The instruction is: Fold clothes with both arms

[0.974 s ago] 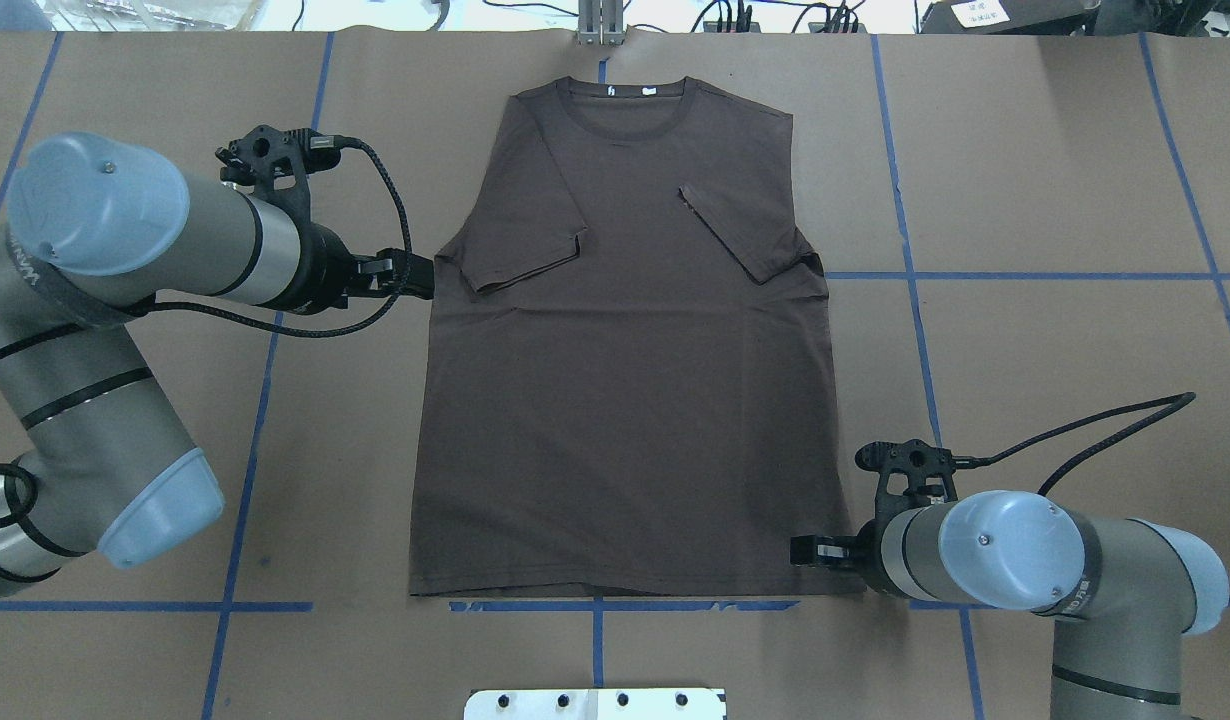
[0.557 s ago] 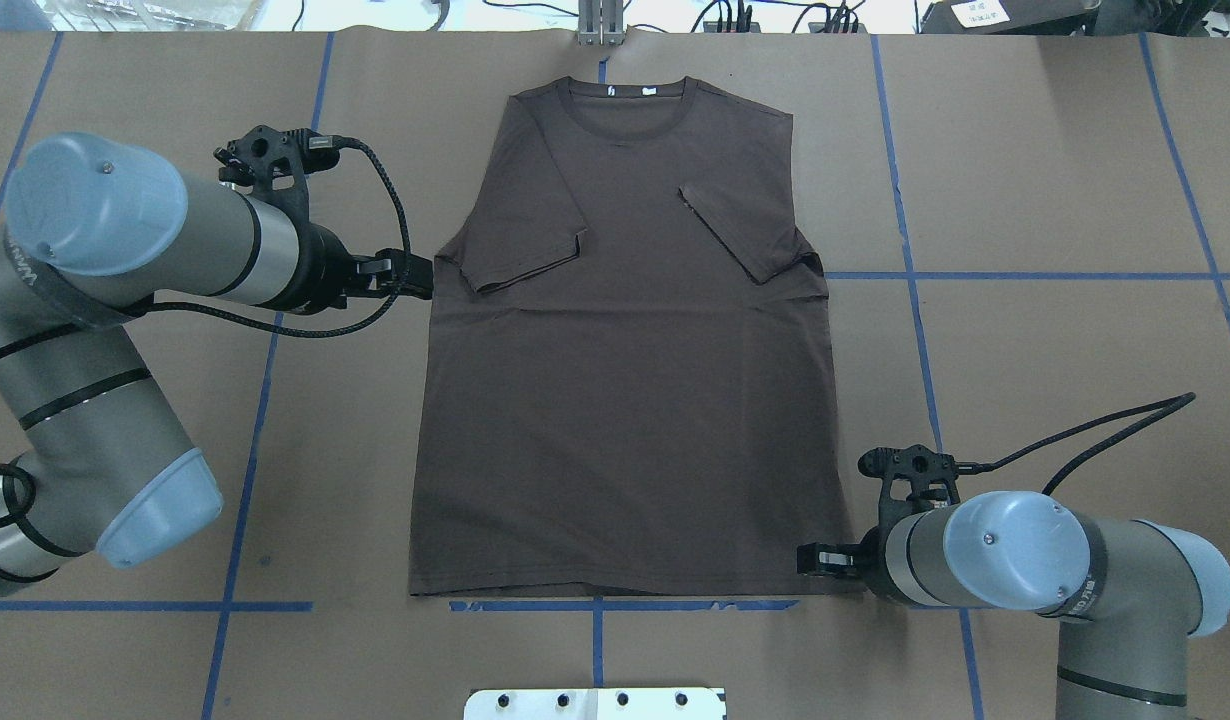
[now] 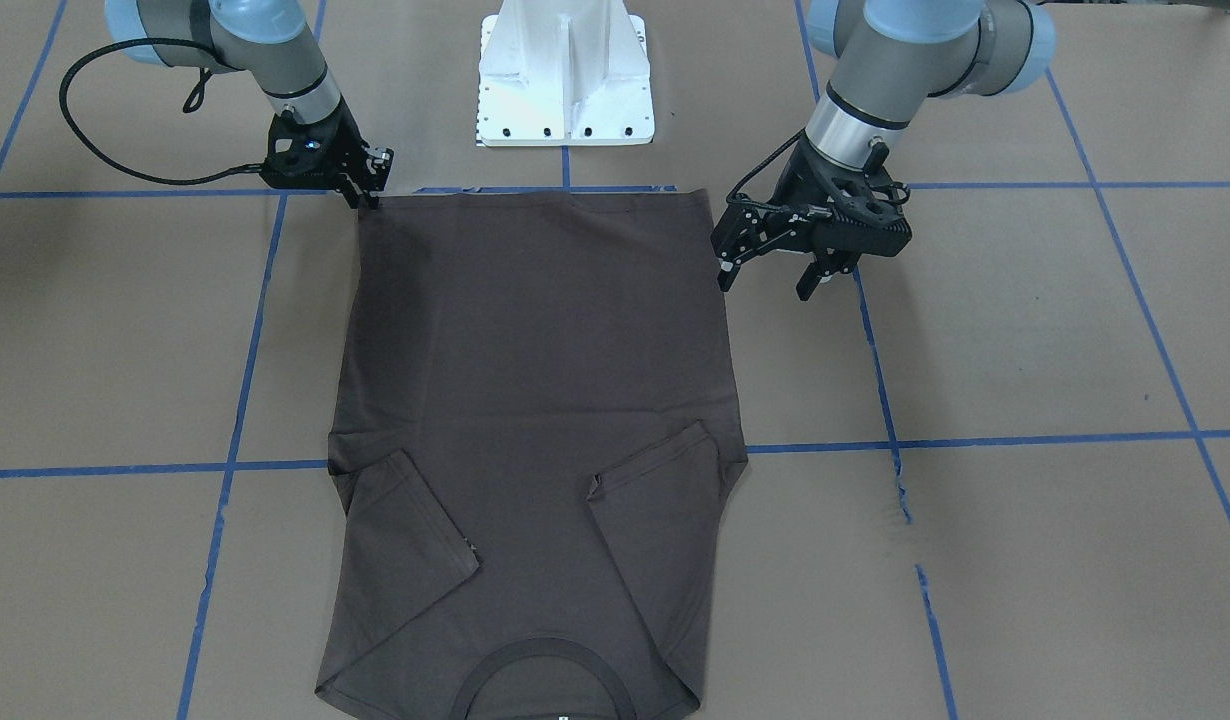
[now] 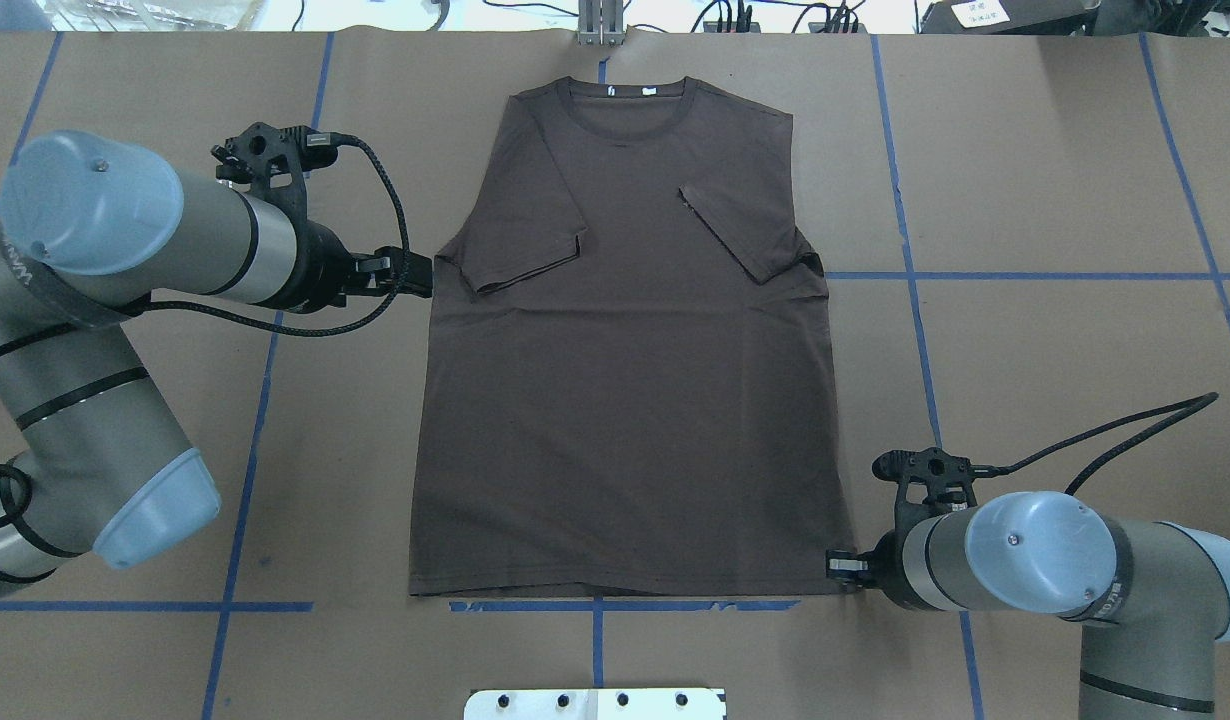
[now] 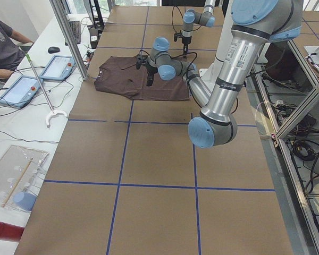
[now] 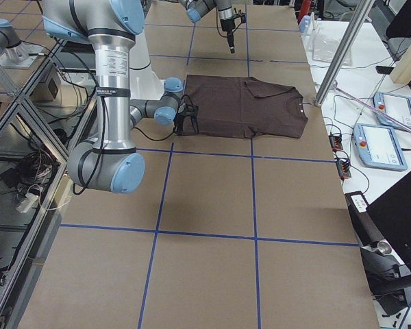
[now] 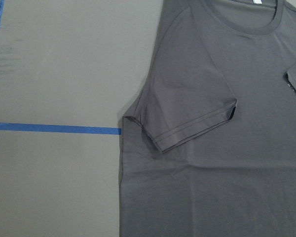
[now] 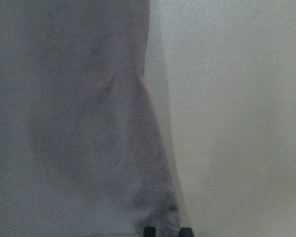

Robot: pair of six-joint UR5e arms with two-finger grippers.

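1. The dark grey-brown T-shirt [image 4: 625, 400] lies flat on the brown paper-covered table [image 4: 1055, 180], straight out from the white pedestal base [image 3: 565, 80]. Its hem is nearest the base and its ribbed collar [image 4: 630, 100] is farthest from it.
2. One short sleeve [image 4: 520, 262] and the other sleeve [image 4: 745, 235] are folded inward onto the chest.
3. The right gripper [image 3: 363, 198] sits low at the hem corner closest to the base, with its fingers close together. Whether they pinch the cloth cannot be told.
4. The left gripper [image 3: 763, 289] hangs just off the shirt's opposite side edge, farther out from the base. Its fingers are spread wide and hold nothing.
5. Blue tape lines [image 4: 1025, 275] cross the table around the base.
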